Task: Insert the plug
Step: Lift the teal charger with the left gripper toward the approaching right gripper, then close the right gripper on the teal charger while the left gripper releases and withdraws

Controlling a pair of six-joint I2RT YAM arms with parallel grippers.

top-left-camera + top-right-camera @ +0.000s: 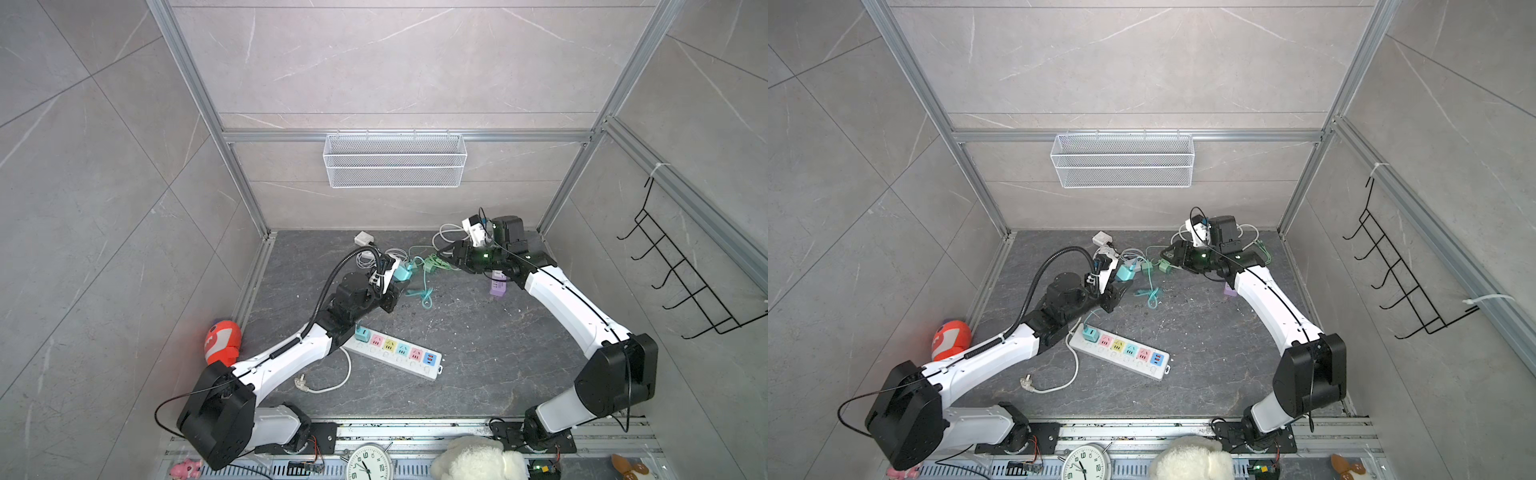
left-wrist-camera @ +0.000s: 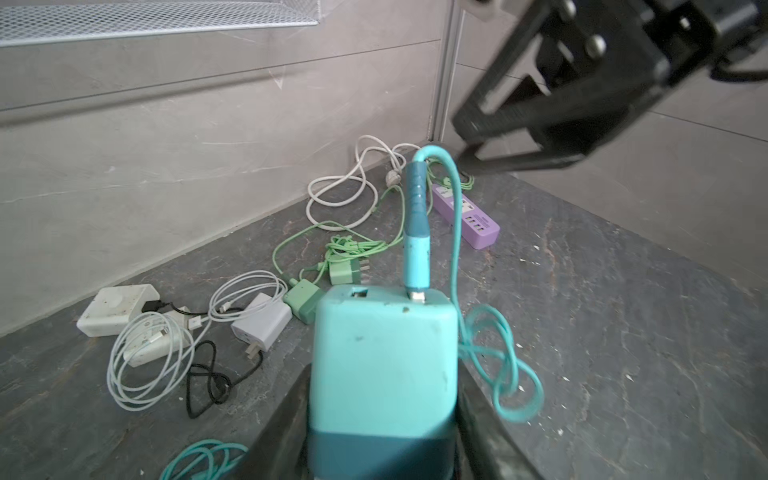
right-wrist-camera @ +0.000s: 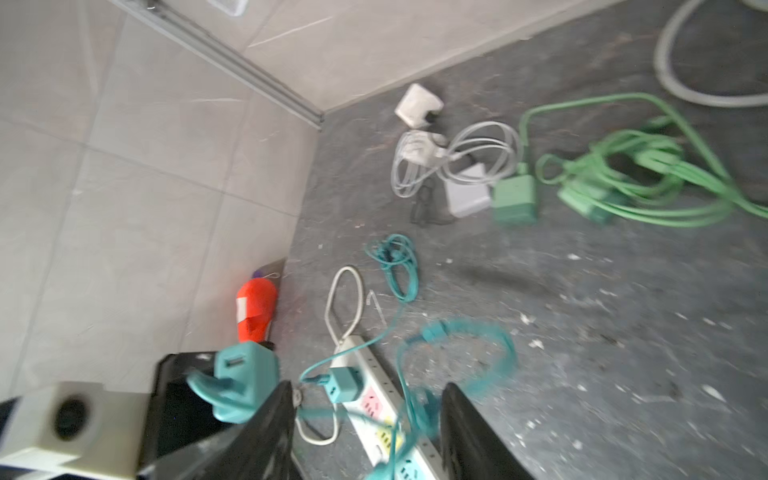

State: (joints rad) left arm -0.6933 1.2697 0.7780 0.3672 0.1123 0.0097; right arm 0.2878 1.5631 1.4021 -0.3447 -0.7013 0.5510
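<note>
Dark stone table (image 1: 498,353), charger clutter. Teal charger (image 1: 402,273) is clamped in left claw (image 2: 382,419), left of centre in a top view. Right claw (image 3: 370,419) is spread near its teal cable (image 2: 455,232), nothing gripped. Prongs should be squared over a free socket of the power strip (image 1: 399,355), lower centre, before being pressed down.
</note>
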